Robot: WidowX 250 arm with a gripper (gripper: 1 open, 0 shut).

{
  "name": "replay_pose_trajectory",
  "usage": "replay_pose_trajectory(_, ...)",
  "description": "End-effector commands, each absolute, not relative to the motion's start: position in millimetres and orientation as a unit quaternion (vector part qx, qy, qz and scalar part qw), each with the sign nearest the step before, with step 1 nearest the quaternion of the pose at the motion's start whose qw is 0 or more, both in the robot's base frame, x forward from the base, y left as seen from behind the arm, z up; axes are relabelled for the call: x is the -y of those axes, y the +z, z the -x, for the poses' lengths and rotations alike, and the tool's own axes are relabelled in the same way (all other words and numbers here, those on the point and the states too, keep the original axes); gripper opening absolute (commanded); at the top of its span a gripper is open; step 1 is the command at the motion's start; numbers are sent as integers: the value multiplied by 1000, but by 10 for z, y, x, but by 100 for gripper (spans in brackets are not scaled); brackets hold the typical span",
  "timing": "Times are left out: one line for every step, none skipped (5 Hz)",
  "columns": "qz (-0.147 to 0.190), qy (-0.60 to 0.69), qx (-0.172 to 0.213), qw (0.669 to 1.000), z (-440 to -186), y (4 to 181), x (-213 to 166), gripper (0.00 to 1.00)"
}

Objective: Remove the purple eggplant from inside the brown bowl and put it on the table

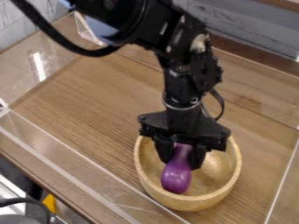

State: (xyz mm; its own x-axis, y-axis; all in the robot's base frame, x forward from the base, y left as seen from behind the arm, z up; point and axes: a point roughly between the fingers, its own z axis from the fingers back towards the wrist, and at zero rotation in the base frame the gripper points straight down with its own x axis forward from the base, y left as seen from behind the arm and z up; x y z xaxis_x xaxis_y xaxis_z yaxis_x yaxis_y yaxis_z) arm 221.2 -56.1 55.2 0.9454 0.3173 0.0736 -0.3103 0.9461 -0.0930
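Note:
The purple eggplant (177,172) hangs bulb-down inside the brown bowl (222,193), its upper end pinched between the black fingers of my gripper (181,154). The gripper points straight down over the bowl's middle and is shut on the eggplant. The eggplant's lower end is still below the bowl's rim, just above or touching the bowl's inner floor; I cannot tell which. Its stem end is hidden by the fingers. The bowl sits on the table (93,105) at the lower right.
Clear acrylic walls (47,149) border the tabletop on the left, front and right sides. The black arm (152,35) reaches in from the upper left. Bare wood lies left of and behind the bowl.

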Motion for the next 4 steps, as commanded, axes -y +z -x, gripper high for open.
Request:
replay_pose_trajectory(51,168,78,981,-2357,763,524,0)
replay_pose_trajectory(53,179,83,979,-2418,831,475,0)
replay_pose_trajectory(51,188,87,977,-2462,857,431,0)
replay_pose_trajectory(48,186,89,977,-2438,840,445,0)
